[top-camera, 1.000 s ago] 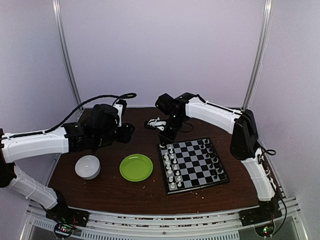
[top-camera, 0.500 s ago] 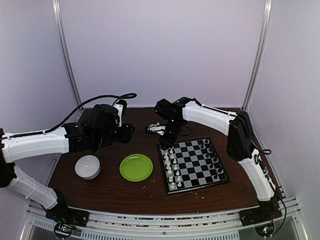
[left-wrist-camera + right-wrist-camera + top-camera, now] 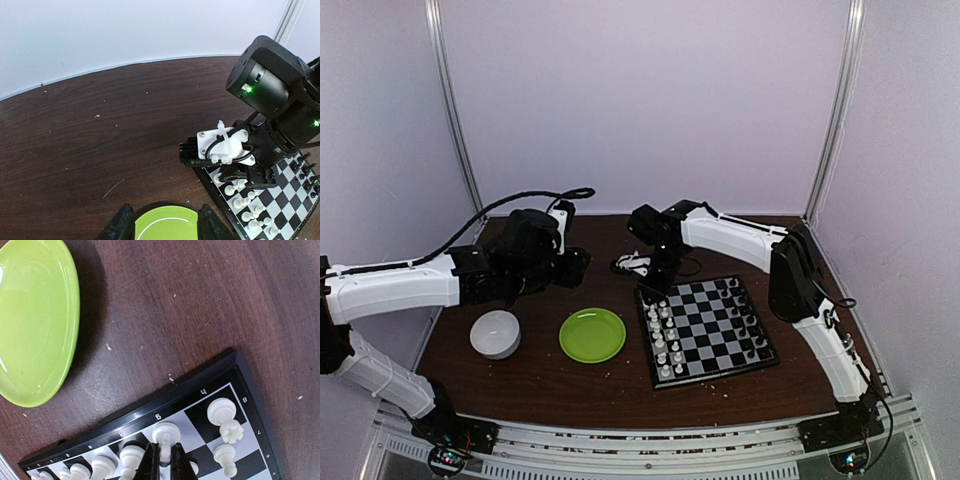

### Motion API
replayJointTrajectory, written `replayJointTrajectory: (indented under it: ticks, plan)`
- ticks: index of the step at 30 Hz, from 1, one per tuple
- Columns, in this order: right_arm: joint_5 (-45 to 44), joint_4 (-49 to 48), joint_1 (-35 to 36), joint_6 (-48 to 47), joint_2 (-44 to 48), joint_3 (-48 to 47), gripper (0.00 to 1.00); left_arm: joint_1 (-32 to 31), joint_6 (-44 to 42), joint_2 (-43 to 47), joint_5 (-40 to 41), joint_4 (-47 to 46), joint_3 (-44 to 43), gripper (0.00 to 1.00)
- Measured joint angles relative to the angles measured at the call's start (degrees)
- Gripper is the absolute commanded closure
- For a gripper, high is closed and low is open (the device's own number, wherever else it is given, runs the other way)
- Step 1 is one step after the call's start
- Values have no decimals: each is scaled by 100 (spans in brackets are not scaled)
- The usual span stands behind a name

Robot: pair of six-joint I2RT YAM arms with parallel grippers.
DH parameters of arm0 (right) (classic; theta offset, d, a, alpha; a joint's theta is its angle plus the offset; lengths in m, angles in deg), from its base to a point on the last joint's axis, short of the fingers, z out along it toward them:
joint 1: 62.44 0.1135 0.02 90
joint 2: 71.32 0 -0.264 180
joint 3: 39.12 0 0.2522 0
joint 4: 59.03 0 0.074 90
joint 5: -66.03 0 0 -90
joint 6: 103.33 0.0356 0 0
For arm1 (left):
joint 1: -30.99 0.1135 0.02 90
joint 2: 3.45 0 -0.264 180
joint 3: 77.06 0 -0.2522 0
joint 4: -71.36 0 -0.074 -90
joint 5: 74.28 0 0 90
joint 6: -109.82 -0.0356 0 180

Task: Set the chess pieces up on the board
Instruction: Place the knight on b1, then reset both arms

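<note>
The board (image 3: 720, 371) lies right of centre, with white chess pieces (image 3: 663, 335) in two rows along its left side and black ones (image 3: 750, 320) along its right. My right gripper (image 3: 655, 283) is over the board's far-left corner. In the right wrist view it (image 3: 163, 447) is shut on a white piece (image 3: 166, 432) standing on a light edge square, beside a white rook (image 3: 222, 412) on the corner square. My left gripper (image 3: 165, 220) hangs open over the green plate (image 3: 165, 229), holding nothing.
A green plate (image 3: 592, 334) sits left of the board and a white bowl (image 3: 495, 333) lies further left. Pale crumbs dot the brown table. The right arm's wrist and its cable (image 3: 222, 147) hang low above the board's far-left corner.
The right arm's elbow has swung a little to the left while its gripper stays at the board's far-left corner. The left arm has not moved.
</note>
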Motion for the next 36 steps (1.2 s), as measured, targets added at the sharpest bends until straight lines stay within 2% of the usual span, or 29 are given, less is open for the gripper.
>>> replayJointTrajectory:
  ticks: [8,22,27,31,36]
  plan:
    - [-79,0,0,4,-4,0,80,0,-42,-13,0,0,0,57]
    - [-116,48,-7,9,144,0,76,0,-118,-205,-2,-28,-9,57]
    - [-98,114,-55,26,629,2,74,0,-199,-289,4,87,-210,55]
    - [-76,116,-105,26,1303,144,74,9,-302,-380,57,249,-509,49]
    - [-79,11,-330,35,2459,833,73,103,-431,-378,136,581,-767,41]
